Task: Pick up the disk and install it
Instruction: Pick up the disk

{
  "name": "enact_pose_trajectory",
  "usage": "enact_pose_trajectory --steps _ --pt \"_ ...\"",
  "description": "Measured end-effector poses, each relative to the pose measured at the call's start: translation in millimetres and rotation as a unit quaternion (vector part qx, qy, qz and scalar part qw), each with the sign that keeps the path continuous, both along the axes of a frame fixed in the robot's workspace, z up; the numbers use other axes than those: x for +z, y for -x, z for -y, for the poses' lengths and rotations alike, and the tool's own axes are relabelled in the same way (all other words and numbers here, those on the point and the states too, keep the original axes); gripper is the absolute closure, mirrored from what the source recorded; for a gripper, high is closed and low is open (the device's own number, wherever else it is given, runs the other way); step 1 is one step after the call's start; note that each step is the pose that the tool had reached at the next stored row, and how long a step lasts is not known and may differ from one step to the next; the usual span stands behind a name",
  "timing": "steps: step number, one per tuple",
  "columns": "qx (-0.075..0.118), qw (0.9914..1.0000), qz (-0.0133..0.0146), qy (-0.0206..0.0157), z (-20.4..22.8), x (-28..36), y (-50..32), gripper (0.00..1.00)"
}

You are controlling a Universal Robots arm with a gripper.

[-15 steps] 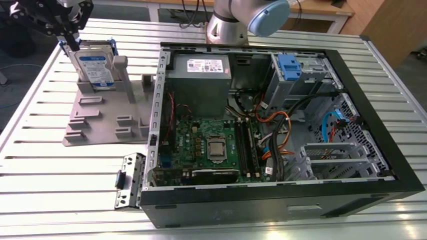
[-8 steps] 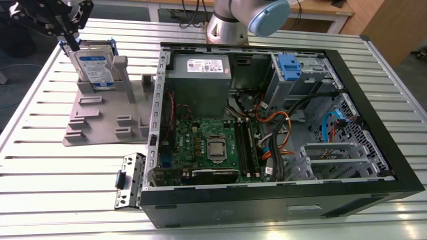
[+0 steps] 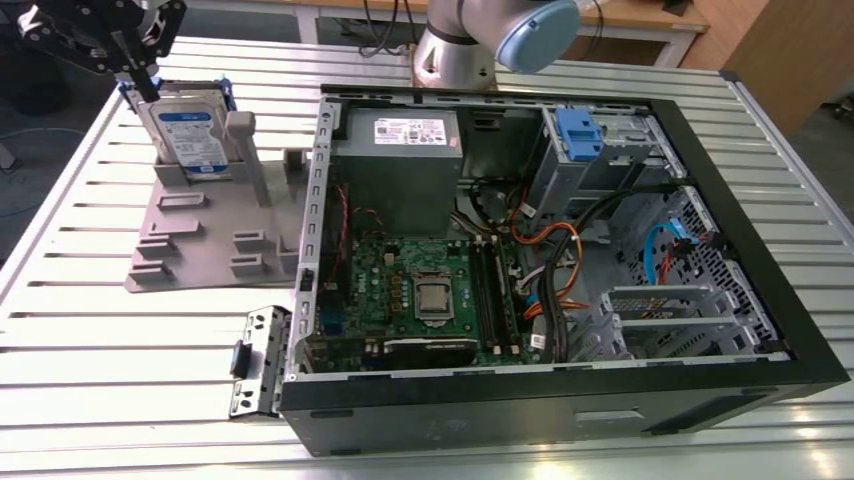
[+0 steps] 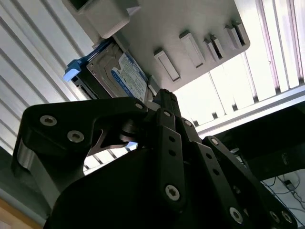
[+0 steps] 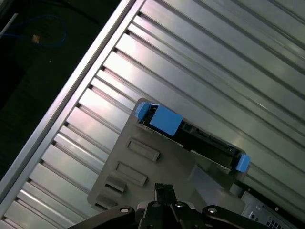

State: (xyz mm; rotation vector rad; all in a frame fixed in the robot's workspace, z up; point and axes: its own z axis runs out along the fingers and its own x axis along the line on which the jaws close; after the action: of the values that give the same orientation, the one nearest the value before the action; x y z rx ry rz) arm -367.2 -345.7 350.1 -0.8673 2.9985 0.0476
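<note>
The disk (image 3: 187, 135) stands upright on its edge in a slot of the grey holder (image 3: 200, 230) at the exterior view's far left, its white-and-blue label facing the camera and its blue frame around the edges. My black gripper (image 3: 140, 80) hangs just above the disk's top left corner, fingers drawn together and holding nothing. In the second wrist view the gripper (image 4: 164, 95) ends short of the disk (image 4: 119, 71). The first wrist view looks down on the disk's blue frame (image 5: 164, 119), the holder (image 5: 157, 162) and the gripper (image 5: 162, 188).
An open computer case (image 3: 747, 200) lies on the slatted metal table (image 3: 80, 330), to the exterior view's right of the holder. Inside are a grey power supply (image 3: 400, 150), a green board (image 3: 414, 290) and a drive cage with a blue tab (image 3: 577, 130). A metal bracket (image 3: 260, 360) lies by the case's near corner.
</note>
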Motion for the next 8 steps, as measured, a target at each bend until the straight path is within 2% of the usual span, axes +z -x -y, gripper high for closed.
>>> enact_pose_trajectory --steps 8 --pt "0.031 0.99952 0.0000 0.0000 0.0 0.0 0.0 0.90"
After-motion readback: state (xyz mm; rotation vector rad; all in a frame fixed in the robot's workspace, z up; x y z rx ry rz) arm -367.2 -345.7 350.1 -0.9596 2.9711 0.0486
